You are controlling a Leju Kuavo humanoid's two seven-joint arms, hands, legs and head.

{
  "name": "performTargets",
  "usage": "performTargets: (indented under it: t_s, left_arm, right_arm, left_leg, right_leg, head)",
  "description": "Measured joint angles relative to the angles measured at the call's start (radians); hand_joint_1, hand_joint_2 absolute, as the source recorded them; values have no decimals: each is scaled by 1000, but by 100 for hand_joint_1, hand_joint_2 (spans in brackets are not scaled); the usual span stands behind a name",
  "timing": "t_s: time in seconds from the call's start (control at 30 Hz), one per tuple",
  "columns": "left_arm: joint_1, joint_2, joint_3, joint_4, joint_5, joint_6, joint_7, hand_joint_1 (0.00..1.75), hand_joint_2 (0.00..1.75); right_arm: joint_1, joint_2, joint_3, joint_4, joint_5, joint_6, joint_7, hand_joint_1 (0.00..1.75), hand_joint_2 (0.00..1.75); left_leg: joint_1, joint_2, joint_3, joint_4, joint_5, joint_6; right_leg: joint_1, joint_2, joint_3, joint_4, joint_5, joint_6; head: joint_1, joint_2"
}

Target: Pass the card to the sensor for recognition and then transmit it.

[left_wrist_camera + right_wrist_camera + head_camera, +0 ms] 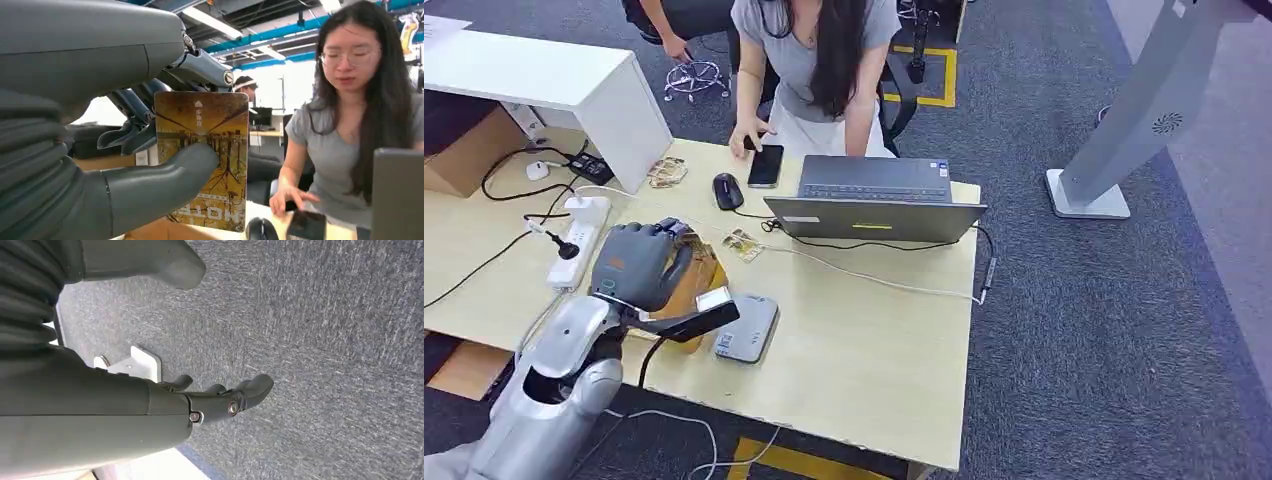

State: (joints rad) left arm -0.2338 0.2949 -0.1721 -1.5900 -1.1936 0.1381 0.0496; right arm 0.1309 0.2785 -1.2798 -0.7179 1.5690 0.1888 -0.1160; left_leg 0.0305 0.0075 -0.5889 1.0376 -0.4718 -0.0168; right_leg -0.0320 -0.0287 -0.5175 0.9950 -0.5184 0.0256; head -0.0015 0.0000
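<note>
Table (864,340): pale wood-look laminate, smooth, matt. Floor (1104,330): grey carpet, rough woven pile. Left hand (636,262): dark grey matt plastic, ribbed cover at wrist; arm shell silver, satin sheen. Card (205,160): glossy printed plastic, smooth. Sensor (746,328): grey plastic, matt. Laptop (876,200): grey, brushed-metal look.

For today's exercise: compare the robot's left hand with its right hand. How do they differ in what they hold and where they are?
The left hand pinches a card between thumb and fingers; the right hand holds nothing, its fingers apart. The left hand is over the desk, near the grey sensor; the right hand hangs above the carpet. Both are dark grey with ribbed wrist covers.
</note>
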Motion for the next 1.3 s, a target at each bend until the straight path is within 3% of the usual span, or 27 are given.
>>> performTargets:
  t_s: [1.3]
  left_arm:
    - [90,-65,-137,176,-53,-46,19,175,175]
  right_arm:
    - [0,0,2,-8,0,0,-14,0,175]
  left_leg:
    - [0,0,0,0,0,0]
  right_leg:
    - [0,0,2,0,0,0]
  head:
    - [0,0]
